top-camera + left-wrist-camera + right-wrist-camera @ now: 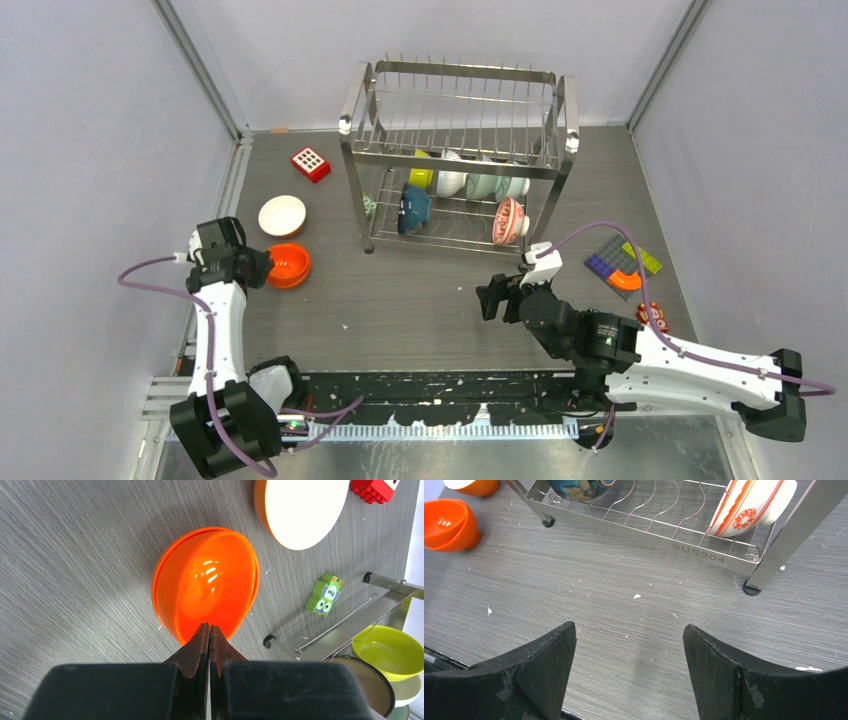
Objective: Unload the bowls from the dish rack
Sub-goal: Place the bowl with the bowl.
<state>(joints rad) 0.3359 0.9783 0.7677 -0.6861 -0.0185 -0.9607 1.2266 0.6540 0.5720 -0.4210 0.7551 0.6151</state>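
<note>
Dish rack (458,150) sits far-middle on the worktop (420,300), close to the back wall. There's a lime bowl (422,175), a dark blue bowl (413,208) and a red-and-white bowl (509,220) on edge inside it. Two are out on the left: the white bowl (282,215) upright, the orange bowl (288,265) near it. Left claw (262,268) is pinched closed, tips right at the orange rim, but I can't tell if it's actually nipping it. Right claw (497,298) gapes wide with nothing in it, over the big bare strip in front of the rack. Toy bricks (622,262) crowd the right edge. Left wrist view picks up a green owl brick (325,594) by the rack's foot, and right wrist view shows SUS304 stamped on the front rail.
</note>
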